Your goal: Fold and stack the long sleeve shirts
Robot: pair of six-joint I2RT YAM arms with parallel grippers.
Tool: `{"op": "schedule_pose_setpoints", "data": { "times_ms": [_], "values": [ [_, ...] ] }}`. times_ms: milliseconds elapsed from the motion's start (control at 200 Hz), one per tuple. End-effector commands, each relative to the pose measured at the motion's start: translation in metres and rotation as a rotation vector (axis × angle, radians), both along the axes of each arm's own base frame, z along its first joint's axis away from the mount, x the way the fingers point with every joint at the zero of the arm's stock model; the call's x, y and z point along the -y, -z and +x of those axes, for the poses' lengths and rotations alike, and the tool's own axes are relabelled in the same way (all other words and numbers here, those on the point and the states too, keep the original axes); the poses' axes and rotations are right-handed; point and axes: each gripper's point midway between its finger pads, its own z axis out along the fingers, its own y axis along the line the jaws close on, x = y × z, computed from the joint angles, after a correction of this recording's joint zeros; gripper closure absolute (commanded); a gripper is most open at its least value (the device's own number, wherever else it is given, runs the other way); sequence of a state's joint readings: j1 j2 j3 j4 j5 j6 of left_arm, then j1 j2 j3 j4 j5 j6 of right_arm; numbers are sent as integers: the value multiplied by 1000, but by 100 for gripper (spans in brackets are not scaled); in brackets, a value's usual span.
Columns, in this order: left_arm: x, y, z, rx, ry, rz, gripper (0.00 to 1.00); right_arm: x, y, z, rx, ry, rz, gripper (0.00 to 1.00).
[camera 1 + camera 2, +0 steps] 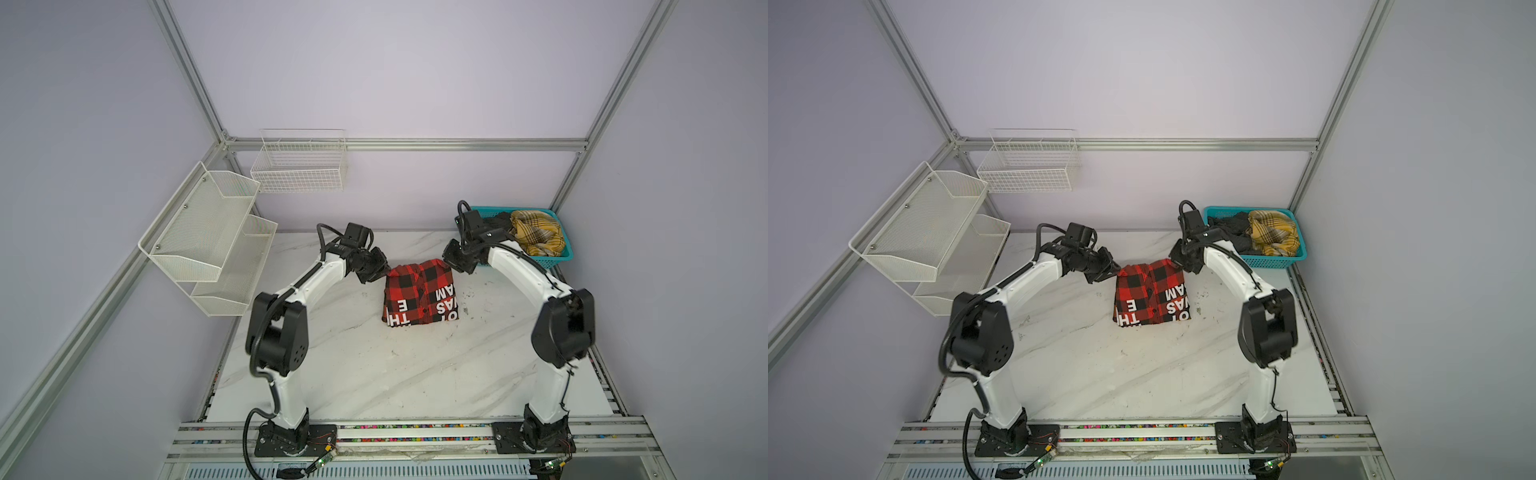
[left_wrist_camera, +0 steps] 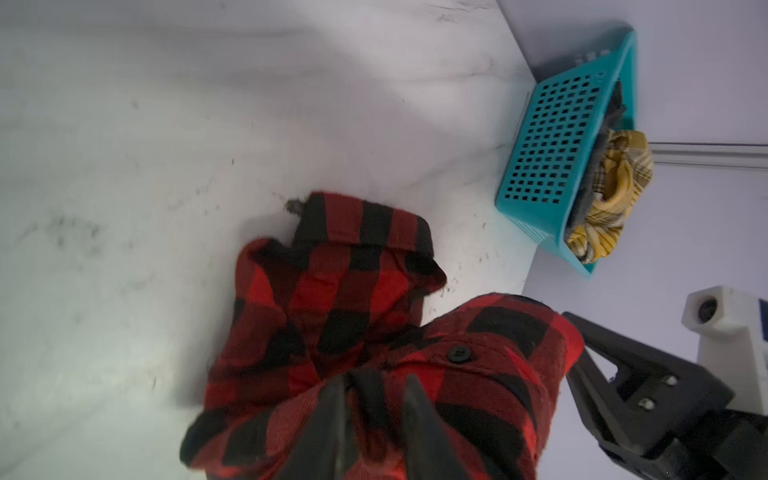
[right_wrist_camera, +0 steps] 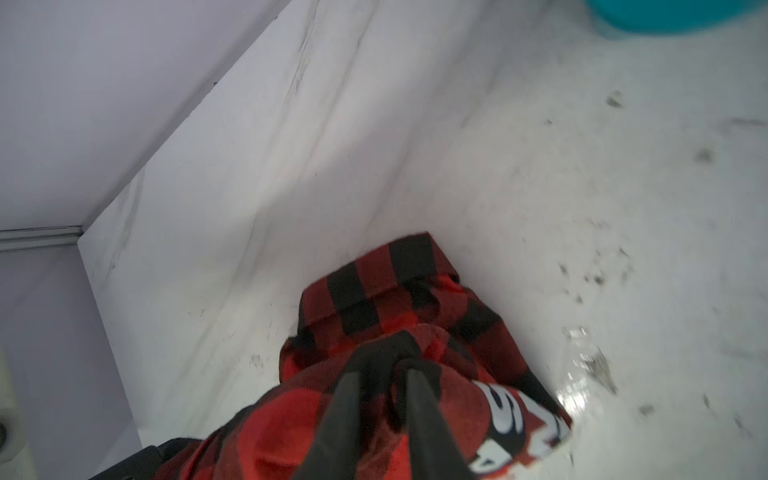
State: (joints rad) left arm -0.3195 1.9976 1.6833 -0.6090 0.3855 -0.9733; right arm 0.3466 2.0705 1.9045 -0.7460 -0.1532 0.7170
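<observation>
The red-and-black check long sleeve shirt with white block letters hangs folded from my grippers over the middle back of the marble table. My left gripper is at its far left corner and my right gripper at its far right corner. Each has its fingers parted, with a raised fold of the check cloth held in the gap. A yellow plaid shirt and a dark grey one sit crumpled in a basket.
The teal plastic basket stands in the back right corner, just behind my right arm. Two white mesh shelves and a wire basket hang on the left and back walls. Bare table lies in front of the shirt.
</observation>
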Motion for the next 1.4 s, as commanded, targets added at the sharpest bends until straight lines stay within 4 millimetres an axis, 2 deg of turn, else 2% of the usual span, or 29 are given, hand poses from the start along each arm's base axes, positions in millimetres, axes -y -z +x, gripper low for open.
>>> {"op": "schedule_pose_setpoints", "data": {
  "times_ms": [0,40,100,195,250,300,350,430,485,615,665,815,910,1045,1205,1395],
  "values": [
    [-12,12,39,-1,-9,50,45,-9,33,31,-48,-181,-59,31],
    [-17,13,42,-1,-26,65,41,-5,28,38,-26,-183,-96,28],
    [-22,-2,48,46,-45,85,38,3,16,42,20,-172,-135,25],
    [-34,-35,53,105,-69,134,30,17,7,28,13,-160,-194,25],
    [-34,-48,52,115,-65,146,12,18,7,15,13,-159,-200,27],
    [-28,-53,46,111,-41,140,12,15,6,7,32,-155,-182,30],
    [-14,-55,39,113,3,127,15,13,12,-2,26,-154,-166,35],
    [5,-46,24,101,80,126,21,15,28,-7,-11,-163,-184,37],
    [8,-35,16,78,112,132,23,16,34,-2,-11,-177,-199,35],
    [-6,-18,9,66,137,188,20,-1,40,23,26,-262,-147,26],
    [-13,-13,10,62,133,174,18,2,47,33,19,-245,-147,25],
    [-21,17,20,42,136,56,16,0,70,54,6,-271,-83,24],
    [-26,20,28,78,155,92,14,-2,75,62,14,-288,-49,26],
    [-32,27,36,96,124,58,13,-15,83,71,25,-330,-1,30],
    [-24,59,34,18,129,0,15,-23,102,67,-16,-353,42,43],
    [-22,73,30,12,131,-15,15,-19,93,62,8,-329,42,60]
  ]
}}
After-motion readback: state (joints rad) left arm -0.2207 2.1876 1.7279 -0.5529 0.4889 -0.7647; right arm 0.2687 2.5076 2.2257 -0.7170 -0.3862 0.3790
